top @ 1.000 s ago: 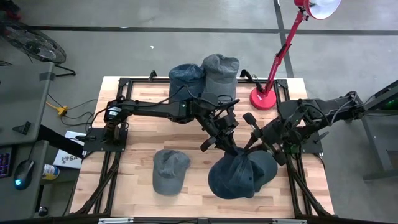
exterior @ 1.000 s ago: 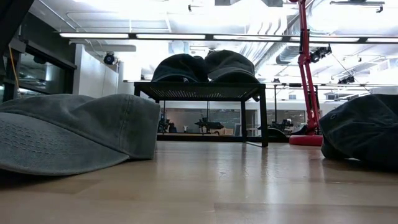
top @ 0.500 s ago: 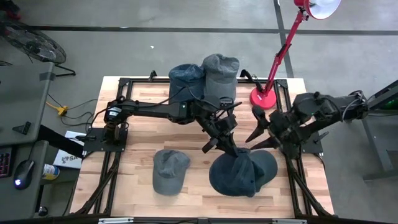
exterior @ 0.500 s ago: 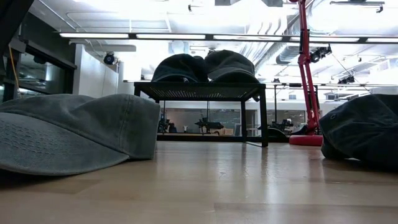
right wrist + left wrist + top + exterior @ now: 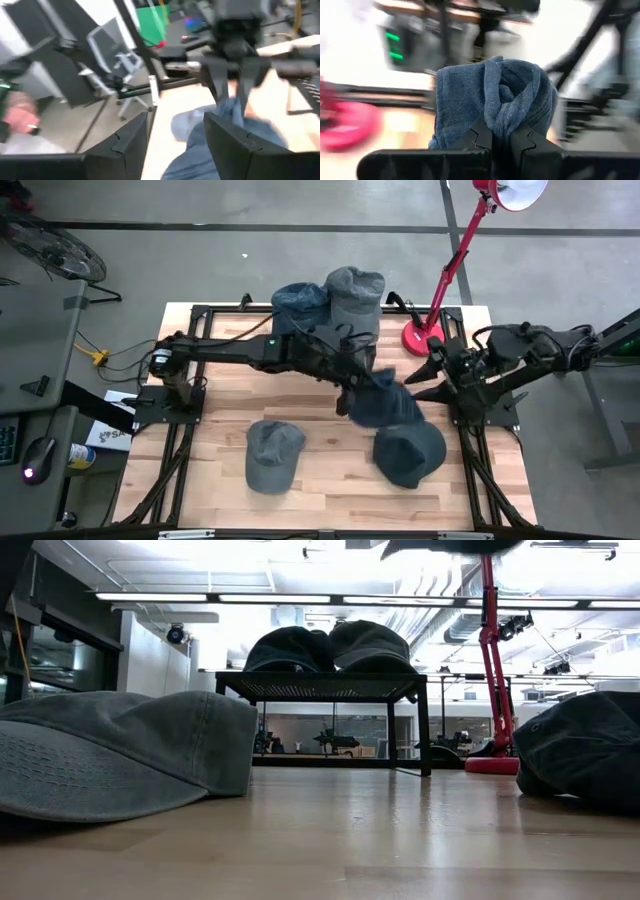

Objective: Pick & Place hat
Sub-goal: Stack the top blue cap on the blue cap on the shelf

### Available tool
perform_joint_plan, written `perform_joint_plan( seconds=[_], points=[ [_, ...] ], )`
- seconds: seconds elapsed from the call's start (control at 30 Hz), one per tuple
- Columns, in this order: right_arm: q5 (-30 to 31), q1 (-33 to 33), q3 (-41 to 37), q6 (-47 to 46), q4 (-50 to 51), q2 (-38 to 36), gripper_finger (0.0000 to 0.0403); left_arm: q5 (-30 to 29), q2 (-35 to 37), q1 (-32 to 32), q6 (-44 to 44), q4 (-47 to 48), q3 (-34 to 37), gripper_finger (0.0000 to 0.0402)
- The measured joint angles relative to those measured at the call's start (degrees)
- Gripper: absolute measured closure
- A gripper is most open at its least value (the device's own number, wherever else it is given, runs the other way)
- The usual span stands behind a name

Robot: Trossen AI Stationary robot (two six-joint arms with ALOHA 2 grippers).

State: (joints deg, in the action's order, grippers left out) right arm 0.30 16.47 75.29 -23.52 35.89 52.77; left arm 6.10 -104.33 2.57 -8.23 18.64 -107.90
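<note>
The left gripper [image 5: 501, 142] is clamped on bunched blue hat [image 5: 495, 100] fabric, while the right gripper [image 5: 428, 380] waits nearby, spread apart.

Two matte-black jointed arms, left arm [image 5: 240, 350] and right arm [image 5: 520, 355], black cables looping along both, angular black fingers [image 5: 227, 137].

The left arm reaches across the worktop [image 5: 210, 395] from its left edge toward the middle, its claw [image 5: 362, 392] raised off the worktop and pinched tight on a blue hat [image 5: 385, 405]. The right arm is folded near the worktop's right edge, its claw [image 5: 432, 378] spread wide, pointing toward the left claw.
</note>
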Motion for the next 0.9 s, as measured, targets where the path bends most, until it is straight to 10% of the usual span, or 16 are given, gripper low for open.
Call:
perform_joint_plan(
  seconds=[0.57,0.9],
  points=[
    [26.68,0.0,-0.01,17.86,0.02,0.02,0.0203,-58.8,6.74,9.55,23.3,-1.73,-0.05,0.0392],
    [35.47,-1.55,-5.7,18.06,-6.14,0.09,0.0186,-58.56,9.76,9.77,29.61,-19.44,-0.1,0.0392]
  ],
)
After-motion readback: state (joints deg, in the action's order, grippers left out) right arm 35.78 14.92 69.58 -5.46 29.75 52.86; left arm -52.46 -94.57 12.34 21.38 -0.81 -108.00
